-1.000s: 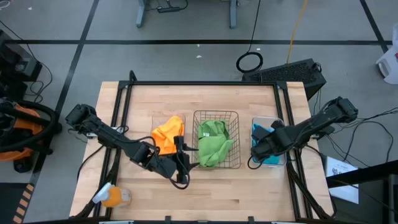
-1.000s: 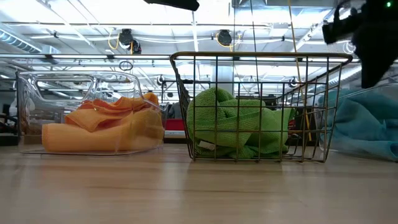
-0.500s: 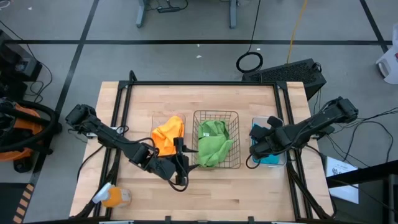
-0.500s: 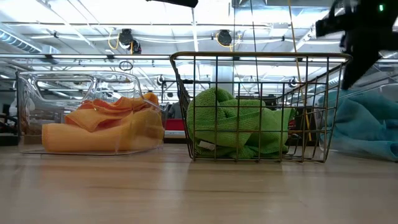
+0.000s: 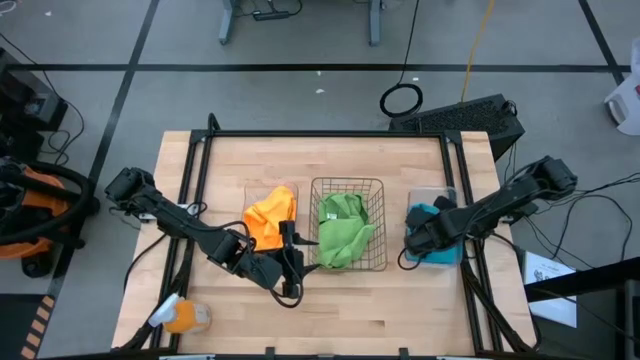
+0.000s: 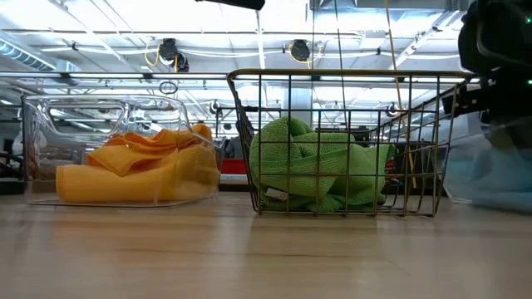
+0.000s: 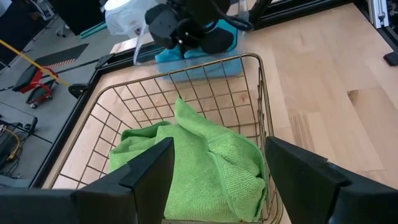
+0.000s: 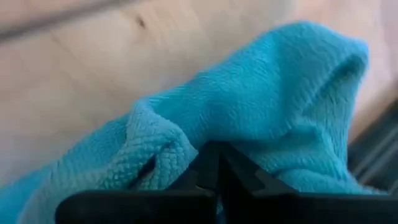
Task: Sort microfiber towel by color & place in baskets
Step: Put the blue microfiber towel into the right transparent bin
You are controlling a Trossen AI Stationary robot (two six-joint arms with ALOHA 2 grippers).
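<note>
Three baskets stand in a row. The left clear basket [image 5: 253, 232] holds orange-yellow towels [image 6: 133, 170]. The middle wire basket [image 7: 255, 93] holds green towels [image 7: 186, 168]. The right clear basket [image 5: 452, 258] holds sky-blue towels [image 8: 280, 93]. My right gripper [image 5: 413, 240] is shut and down inside the right basket, on the blue towels. My left gripper [image 7: 217, 186] is open and hovers just off the wire basket's near left corner [image 5: 288, 268], touching nothing. My right gripper presses its shut fingertips [image 8: 214, 155] onto the top of the blue towel heap, at a raised fold [image 8: 155, 146] beside them. It slants down from the table's right side. The heap lies in the right clear basket. No cloth shows between the fingers.
A small orange-and-white object [image 5: 180, 315] lies at the table's near left corner. Black frame rails [image 5: 195, 170] run along the table's left, right and far edges. Bare wood [image 5: 380, 310] lies in front of the baskets and behind them.
My right gripper has gone down into the right basket onto the blue towels. The blue heap stands lower in the low view than it did a second ago.
</note>
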